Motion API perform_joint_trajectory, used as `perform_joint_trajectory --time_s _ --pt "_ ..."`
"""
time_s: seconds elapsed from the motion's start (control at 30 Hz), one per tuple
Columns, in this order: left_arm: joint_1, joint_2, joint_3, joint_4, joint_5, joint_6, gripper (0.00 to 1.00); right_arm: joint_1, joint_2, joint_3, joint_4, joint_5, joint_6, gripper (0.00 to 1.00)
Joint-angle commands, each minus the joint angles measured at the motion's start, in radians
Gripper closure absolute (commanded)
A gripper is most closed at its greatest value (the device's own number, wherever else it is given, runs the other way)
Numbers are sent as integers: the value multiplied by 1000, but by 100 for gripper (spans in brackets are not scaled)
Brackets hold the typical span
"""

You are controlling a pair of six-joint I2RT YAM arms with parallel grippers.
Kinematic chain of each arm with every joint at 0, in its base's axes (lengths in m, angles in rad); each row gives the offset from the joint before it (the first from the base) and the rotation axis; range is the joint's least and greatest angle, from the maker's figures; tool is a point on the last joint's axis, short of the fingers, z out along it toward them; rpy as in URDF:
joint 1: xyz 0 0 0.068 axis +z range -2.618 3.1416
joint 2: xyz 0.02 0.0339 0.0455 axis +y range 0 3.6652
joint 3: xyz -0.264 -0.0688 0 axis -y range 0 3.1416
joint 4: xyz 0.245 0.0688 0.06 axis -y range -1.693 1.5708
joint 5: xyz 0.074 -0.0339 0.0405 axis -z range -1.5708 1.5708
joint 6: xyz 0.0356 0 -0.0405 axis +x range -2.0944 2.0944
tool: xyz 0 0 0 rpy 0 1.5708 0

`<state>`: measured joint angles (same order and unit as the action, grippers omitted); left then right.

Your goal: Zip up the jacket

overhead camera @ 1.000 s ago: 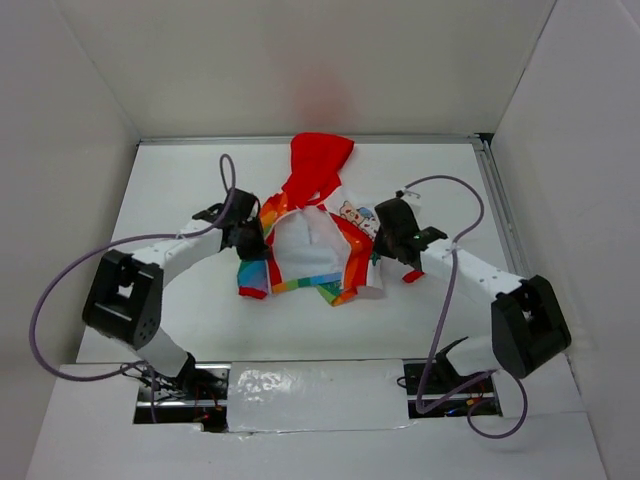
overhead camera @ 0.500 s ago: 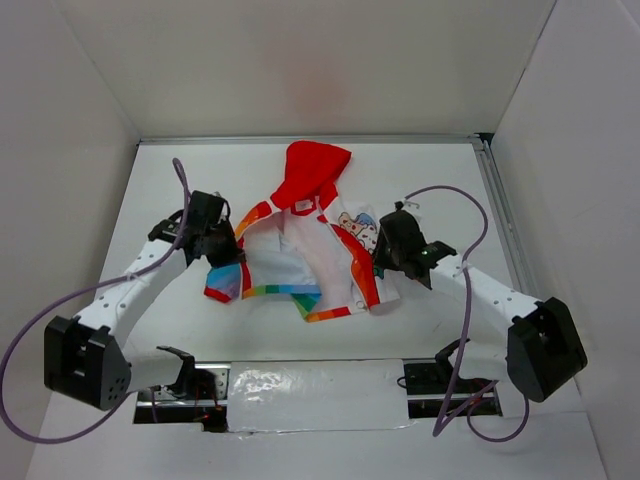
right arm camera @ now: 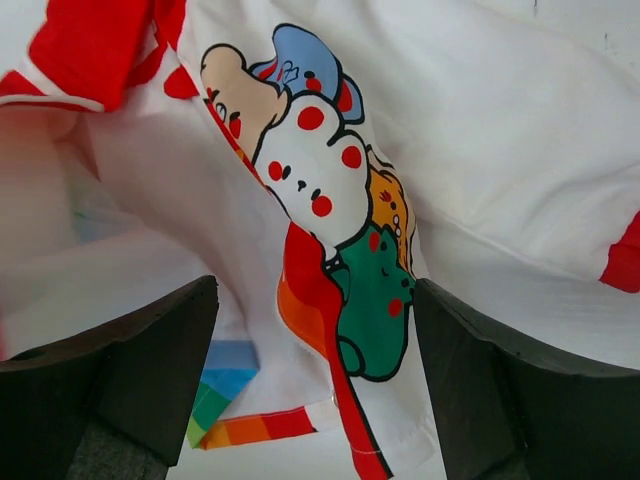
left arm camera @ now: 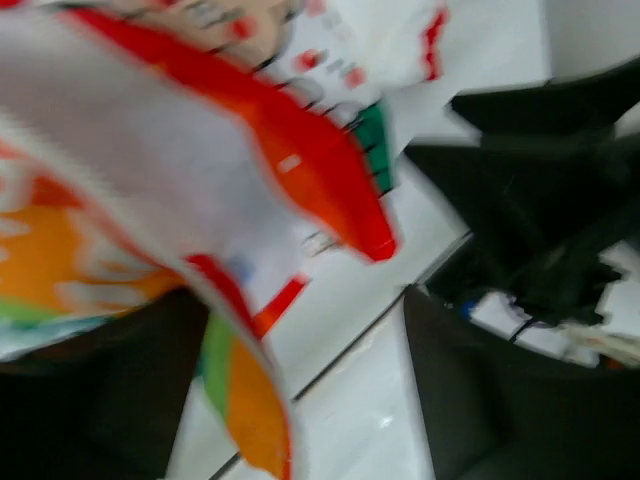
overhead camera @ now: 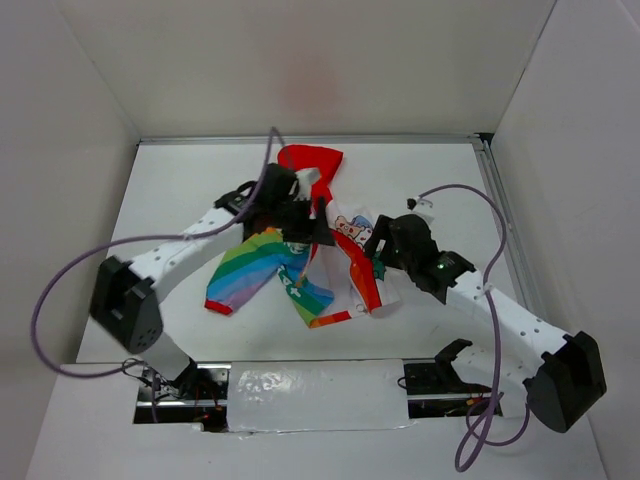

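Task object: the small soft fabric jacket with diagonal rainbow stripes (overhead camera: 255,268) lay crumpled mid-way across the white table (overhead camera: 170,190), its red hood (overhead camera: 312,160) toward the far wall.
Left end effector: the left gripper (overhead camera: 298,228) sat over the jacket's middle. Its fingers (left arm camera: 100,400) stood apart, so it was released, with no fabric draped across either finger.
Right end effector: the right gripper (overhead camera: 382,250) hovered just above the other front panel, jaws spread and empty.
Progress: nothing was zipped. The front hung open and one panel was folded across. Judged remaining were flattening, aligning both edges, seating the slider and pulling it up.
View differences: the right wrist view best resolved the cartoon print (right arm camera: 320,180) and the red edge strip (right arm camera: 310,270). The left wrist view was blurred. Only the overhead view showed both arms and the whole garment. No slider was identifiable anywhere.
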<state>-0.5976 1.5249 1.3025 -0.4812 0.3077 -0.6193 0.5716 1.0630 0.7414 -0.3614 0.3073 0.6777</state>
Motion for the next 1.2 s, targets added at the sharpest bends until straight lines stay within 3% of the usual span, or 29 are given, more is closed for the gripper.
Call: perform_joint_trajectory --time_s 0.0,0.1,0.2,0.27,0.37,0.5,0.6,0.7,0.83,1.03,1.1,1.13,1.17 --pt "-68 217 167 68 210 79 1 2 -75 -36 -40 44 34 14" --pt "-91 323 270 64 257 98 1 11 -110 -62 2 -42 -12 14" --pt "-77 299 262 18 194 86 1 30 -104 -65 32 -144 -73 14" --pt "-44 239 169 15 99 55 1 63 -86 -59 73 -198 -101 14" --pt "15 27 -11 13 -22 10 1 109 -8 -19 118 -264 -118 14" --pt "103 -142 -201 -65 -175 -91 1 131 127 53 67 -183 -78 14" --pt "156 -190 -331 -123 -214 -167 1 114 209 87 32 -123 -34 14" --pt "209 -171 -448 -99 -165 -174 1 71 258 119 3 -108 -7 15" --pt "266 -114 -468 -116 -190 -204 1 19 281 110 30 -148 17 15" --pt "308 23 -462 21 -122 -129 1 -19 344 113 157 -218 -3 19" --pt "318 95 -431 23 -120 -115 16 -21 389 154 150 -234 -7 35" --pt "320 112 -424 26 -125 -115 28 -22 405 167 145 -235 -4 39" --pt "331 151 -416 30 -128 -114 57 -26 420 179 133 -234 -1 47"
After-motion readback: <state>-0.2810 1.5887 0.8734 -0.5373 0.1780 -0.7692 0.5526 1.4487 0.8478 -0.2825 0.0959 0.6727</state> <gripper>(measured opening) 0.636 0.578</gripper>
